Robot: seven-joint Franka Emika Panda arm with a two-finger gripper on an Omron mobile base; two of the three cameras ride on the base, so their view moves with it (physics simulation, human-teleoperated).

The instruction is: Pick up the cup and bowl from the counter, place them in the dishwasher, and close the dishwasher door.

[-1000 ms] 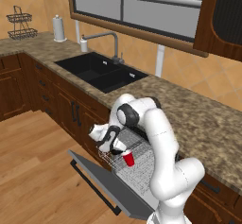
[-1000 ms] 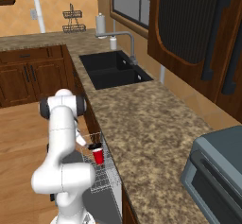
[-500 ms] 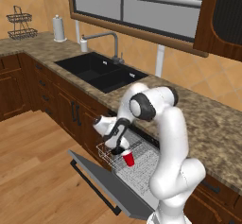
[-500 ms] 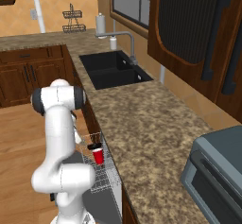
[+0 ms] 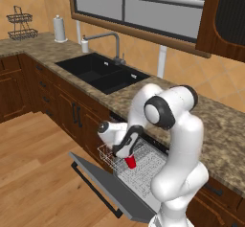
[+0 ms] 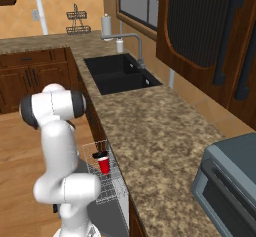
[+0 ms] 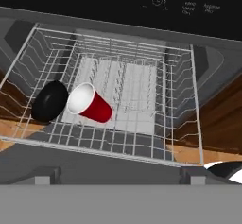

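Low in the centre of the left base view, the pincer point(image 5: 120, 150) is seen spread open and empty above the white wire rack point(image 5: 143, 166), where the red cup point(image 5: 129, 162) lies just right of it, with the grey dishwasher door point(image 5: 107, 188) dropped open below. Toward the lower middle of the right base view, the cup point(image 6: 104, 165) is seen in the rack point(image 6: 107, 181) beside the granite table point(image 6: 160, 131). Left of centre in the hand view, the cup point(image 7: 90, 103) stands upright, white mouth touching the black bowl point(image 7: 49, 101) at its left.

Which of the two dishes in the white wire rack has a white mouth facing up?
The small red tapered cup with white inside: it stands upright, its open mouth facing up, with the glossy black bowl beside it in the white wire rack.
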